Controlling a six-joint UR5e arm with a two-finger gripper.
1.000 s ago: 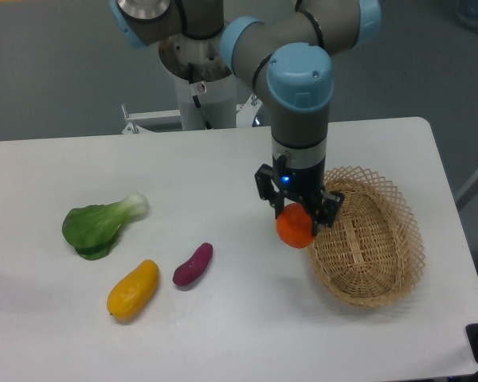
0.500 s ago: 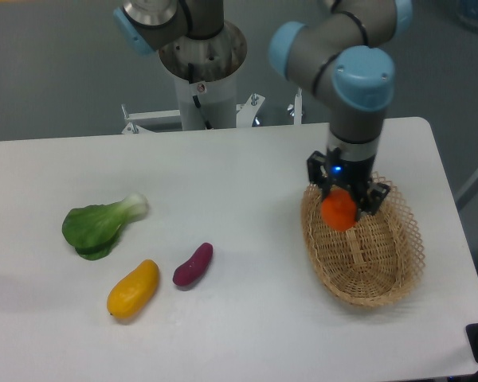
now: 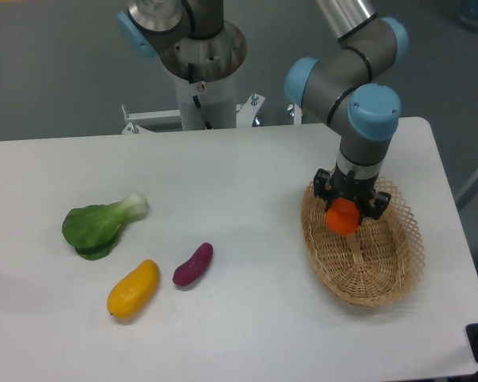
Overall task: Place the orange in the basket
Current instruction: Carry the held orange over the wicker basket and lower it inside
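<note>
While the orange (image 3: 343,216) is gripped between the two dark fingers of the pincer (image 3: 347,213), it is held over the upper end of the basket (image 3: 398,263), inside the line of the lattice rim; whether it is touching the woven floor cannot be told from this view. The carrying part of the task is judged to be done, and what is left is judged to be the release of the fruit and the withdrawal of the arm. The wrist is pointed straight down above the basket, with the blue-capped joints folded above it and the forearm slanted up out of view. Well apart on the left of the table (image 3: 247,167), a purple sweet potato (image 3: 193,264), a yellow mango-shaped fruit (image 3: 133,288) and a leafy green vegetable (image 3: 99,225) are seen.
</note>
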